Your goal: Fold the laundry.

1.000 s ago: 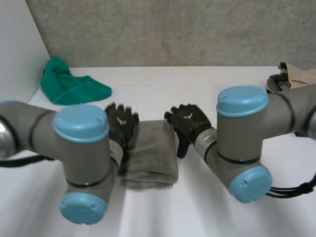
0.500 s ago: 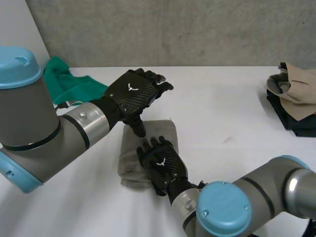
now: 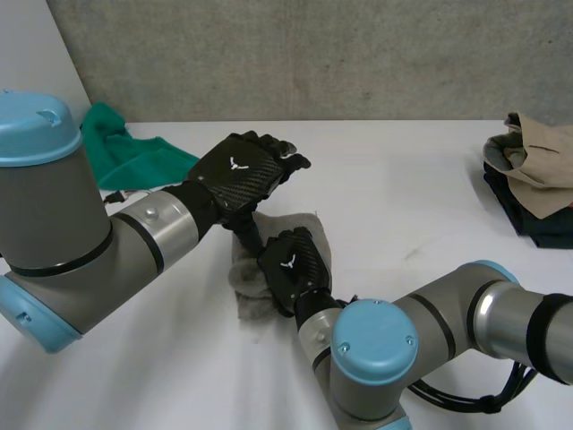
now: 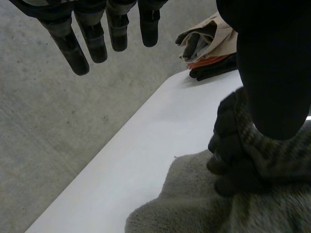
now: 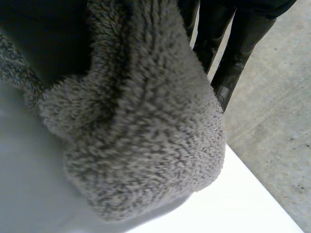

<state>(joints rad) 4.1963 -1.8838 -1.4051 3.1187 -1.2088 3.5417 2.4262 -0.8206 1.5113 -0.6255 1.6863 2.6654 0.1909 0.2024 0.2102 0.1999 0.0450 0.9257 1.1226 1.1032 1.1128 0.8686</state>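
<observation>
Bunched up since half a second ago, the grey towel (image 3: 253, 288) sits on the white table (image 3: 403, 197), with the right hand (image 3: 294, 264) clenched on its middle. It looks soft, light and limp, so corners would probably give a better hold. The left hand (image 3: 242, 170) hovers well above the towel with straight fingers. One towel; one green cloth (image 3: 134, 152) lies beyond it, and one clothes pile (image 3: 533, 179) well apart.
</observation>
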